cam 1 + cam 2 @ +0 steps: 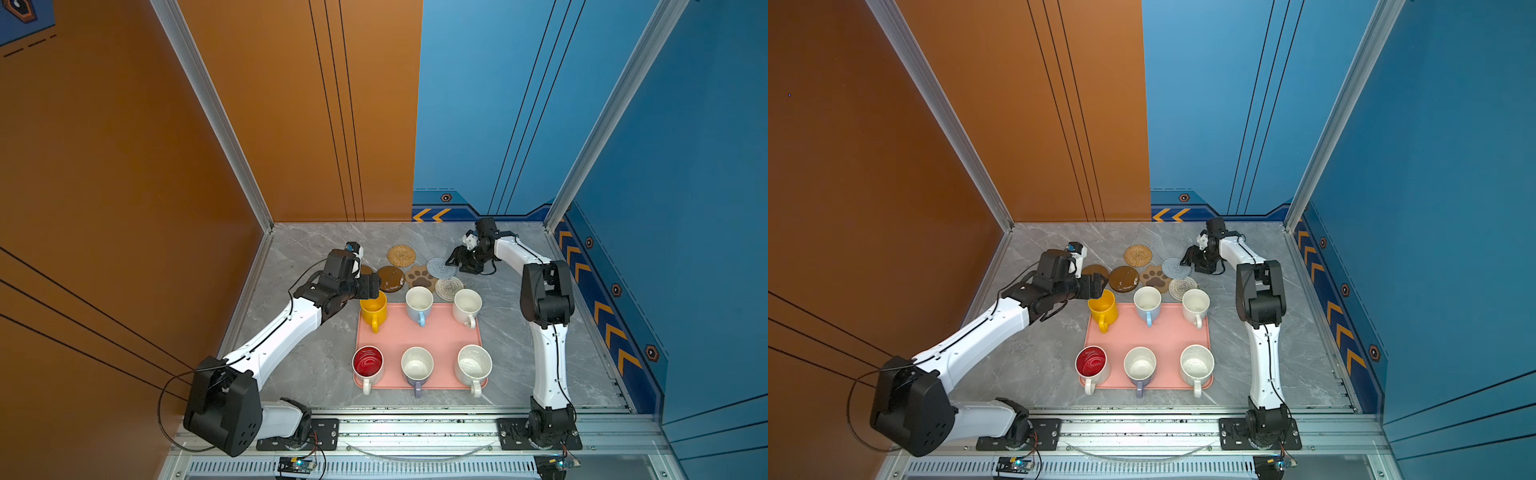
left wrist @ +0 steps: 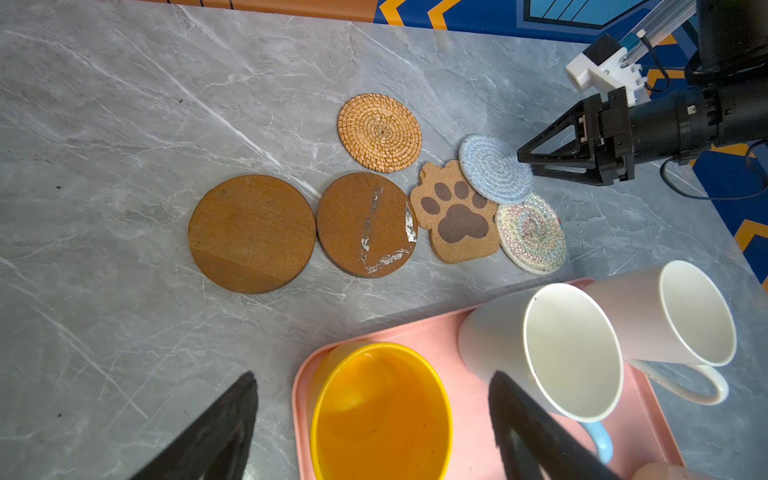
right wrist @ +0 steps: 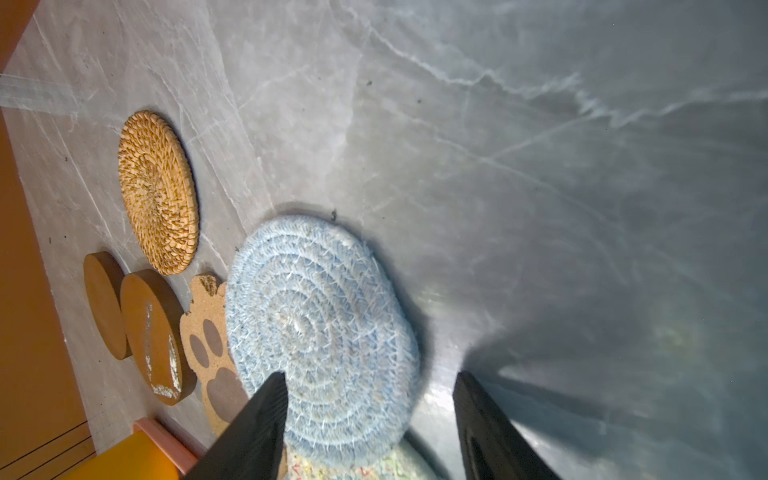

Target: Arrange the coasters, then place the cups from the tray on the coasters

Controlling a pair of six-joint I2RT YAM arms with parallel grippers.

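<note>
Grey marble tabletop (image 1: 311,365): pink tray (image 1: 419,332) front-centre. Just behind it lie a bare brown disc (image 2: 251,232), a scuffed brown disc (image 2: 365,224), the tan woven coaster (image 1: 401,254), paw coaster (image 1: 420,279) and cream coaster (image 1: 449,288). The light blue coaster (image 1: 441,268) overlaps the paw and cream edges.

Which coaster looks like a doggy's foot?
Look on the grey marble table, behind the far edge of the salmon-pink rectangular tray. The brown cork paw-shaped coaster lies between a glossy dark brown disc and a light blue woven mat. Only it has toe lobes and dark pad prints; its neighbours are round.
</note>
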